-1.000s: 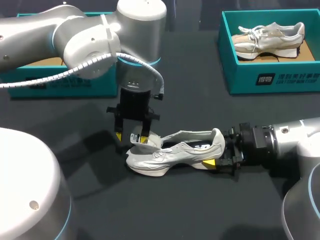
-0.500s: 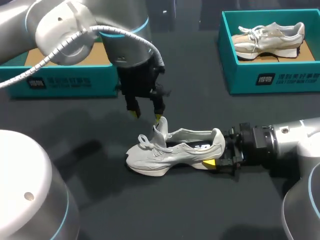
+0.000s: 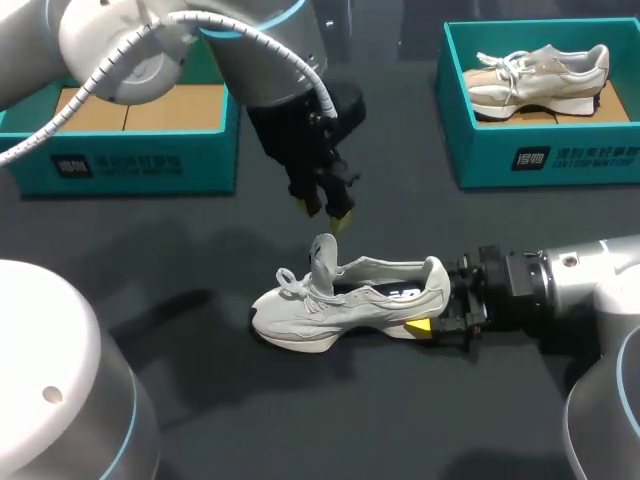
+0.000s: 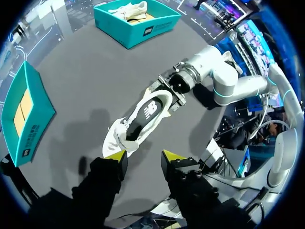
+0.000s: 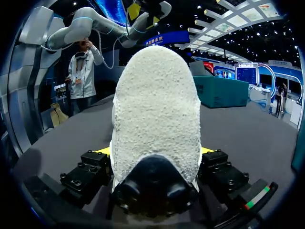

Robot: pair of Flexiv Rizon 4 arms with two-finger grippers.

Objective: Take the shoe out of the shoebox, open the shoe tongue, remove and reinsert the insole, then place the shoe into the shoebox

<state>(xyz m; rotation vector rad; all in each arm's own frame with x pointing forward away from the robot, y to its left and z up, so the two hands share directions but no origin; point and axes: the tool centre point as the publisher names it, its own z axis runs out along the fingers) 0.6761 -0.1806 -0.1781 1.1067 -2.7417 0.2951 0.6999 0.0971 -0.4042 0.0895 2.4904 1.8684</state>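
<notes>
A light grey shoe (image 3: 340, 305) lies on its sole in the middle of the dark table, toe toward my left side. Its tongue (image 3: 323, 253) stands pulled up, and the insole shows inside in the left wrist view of the shoe (image 4: 147, 112). My right gripper (image 3: 443, 303) is shut on the heel; in the right wrist view the heel (image 5: 155, 109) fills the space between both fingers. My left gripper (image 3: 322, 214) hangs open above the tongue with nothing between its yellow tips, and from its own wrist the left gripper (image 4: 143, 156) looks down on the laces.
A teal shoebox (image 3: 130, 160) with a bare cardboard bottom stands at the back left. A second teal shoebox (image 3: 540, 155) at the back right holds another pale shoe (image 3: 540, 72). Dark table surface lies in front of the shoe.
My left gripper let go of the tongue, rose from the shoe's front and moved back and to the right; its fingers narrowed a little. The tongue now stands upright. The right arm kept still.
</notes>
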